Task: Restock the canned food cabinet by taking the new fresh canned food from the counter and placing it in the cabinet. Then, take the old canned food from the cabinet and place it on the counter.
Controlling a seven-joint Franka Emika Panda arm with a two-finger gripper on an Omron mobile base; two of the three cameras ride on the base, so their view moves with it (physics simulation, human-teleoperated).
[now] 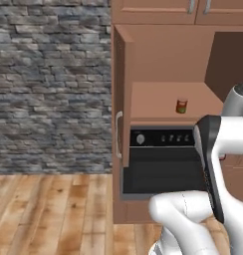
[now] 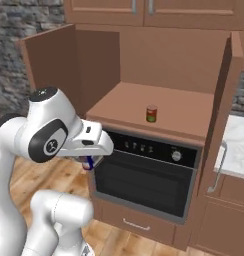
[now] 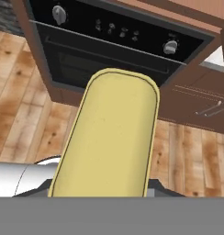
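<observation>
The left base view is looking from behind the arm, on its left, forward at the open cabinet (image 1: 163, 74) and the black oven (image 1: 163, 164) below it, from fairly near. The right base view is facing the same cabinet (image 2: 159, 65) and oven (image 2: 144, 175) from the arm's right, also taking in a strip of the counter (image 2: 239, 145). The hand view is sitting very close behind the yellow top of the new fresh canned food (image 3: 109, 137), looking past it at the oven (image 3: 118, 50) front and wooden floor (image 3: 22, 114).
</observation>
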